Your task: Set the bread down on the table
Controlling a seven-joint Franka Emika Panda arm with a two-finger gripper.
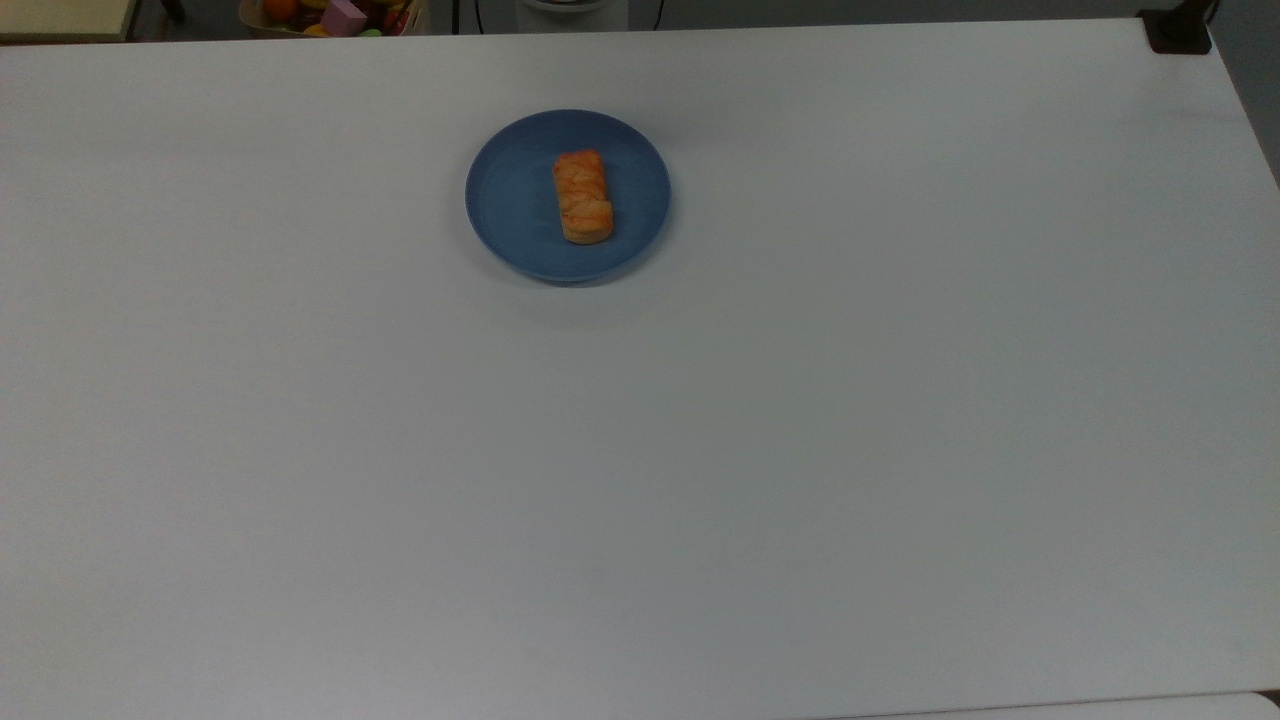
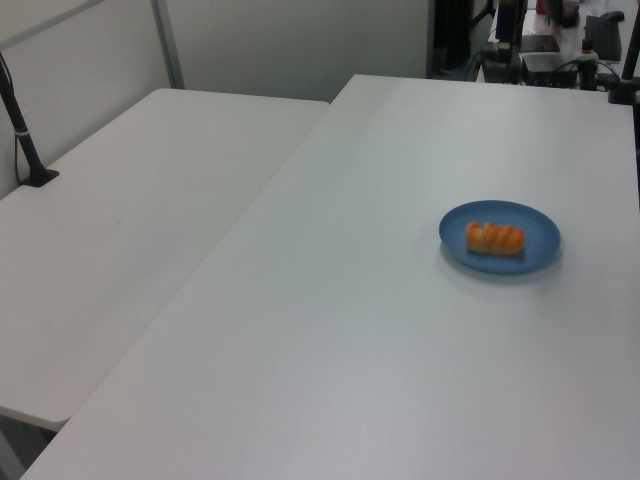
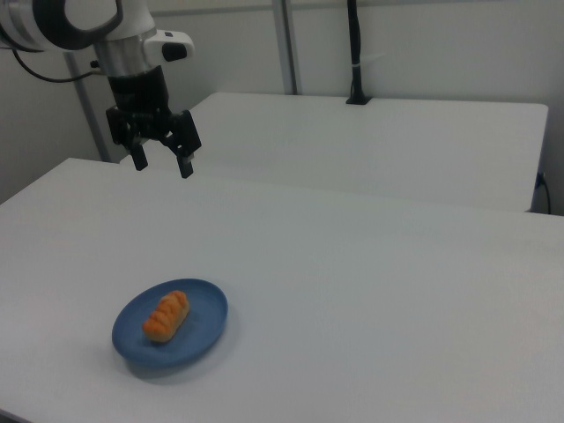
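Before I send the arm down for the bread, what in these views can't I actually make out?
- The bread's underside: hidden against the blue plate in all three views.
- The arm above the end effector: cut off by the right view's top and left edges.
- The box of coloured items: cut off by the top view's top edge, contents unclear.
- The table's near edge: cut off in the left view.

Even, soft light; faint shadows

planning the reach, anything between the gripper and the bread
Nothing: in the right view the open gripper hangs above the table, and just bare tabletop and blue plate rim lie before the bread.
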